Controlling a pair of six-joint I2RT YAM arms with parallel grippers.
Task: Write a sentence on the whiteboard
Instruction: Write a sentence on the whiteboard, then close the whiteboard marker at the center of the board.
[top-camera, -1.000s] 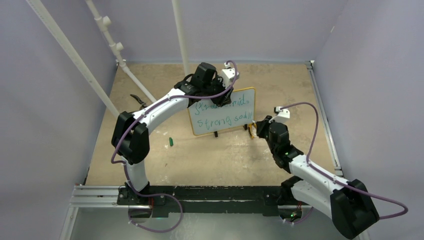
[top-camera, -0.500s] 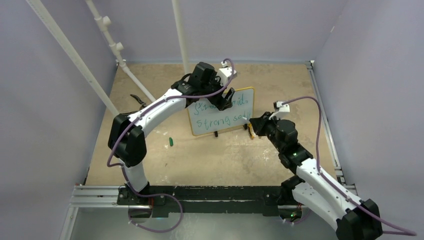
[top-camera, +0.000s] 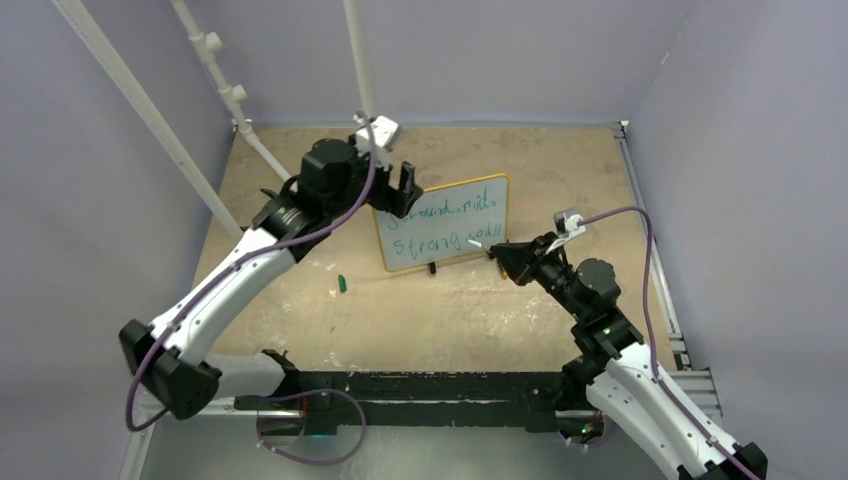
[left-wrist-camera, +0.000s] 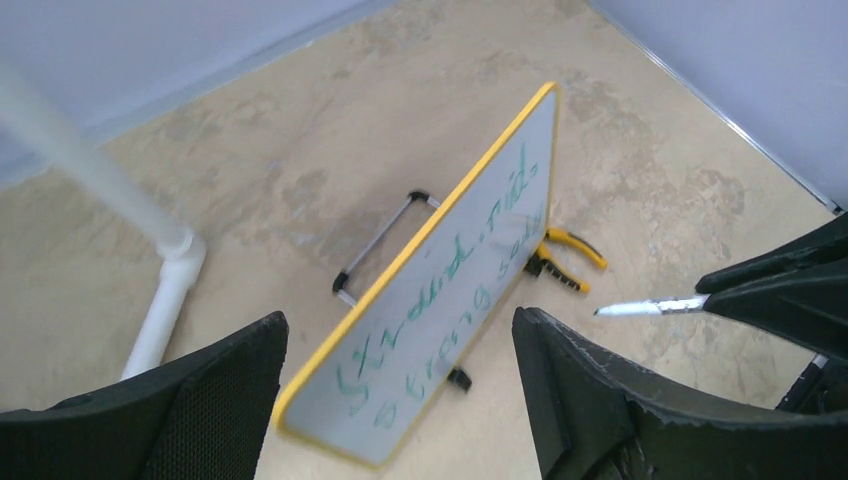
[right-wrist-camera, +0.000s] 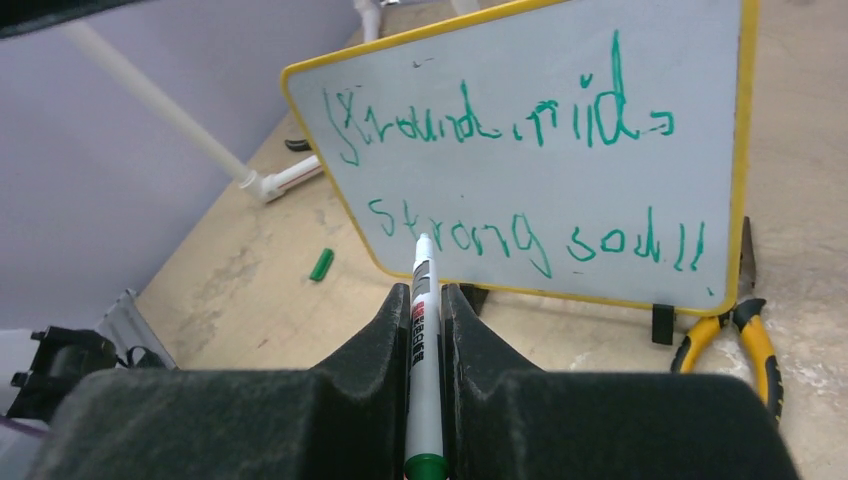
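Observation:
The whiteboard with its yellow frame stands upright on black feet, mid-table. The sentence is two lines of green handwriting; it also shows in the right wrist view and the left wrist view. My right gripper is shut on a white green-ended marker, whose tip points at the lower line, a short way off the board. My left gripper is open and empty, above the board's left end.
Yellow-handled pliers lie at the board's right foot. A green marker cap lies on the table left of the board. White pipes slant at the back left. Purple walls enclose the table.
My left gripper has come off the board's top edge and pulled back to the left, jaws open. My right gripper has risen with the marker, which now points at the board.

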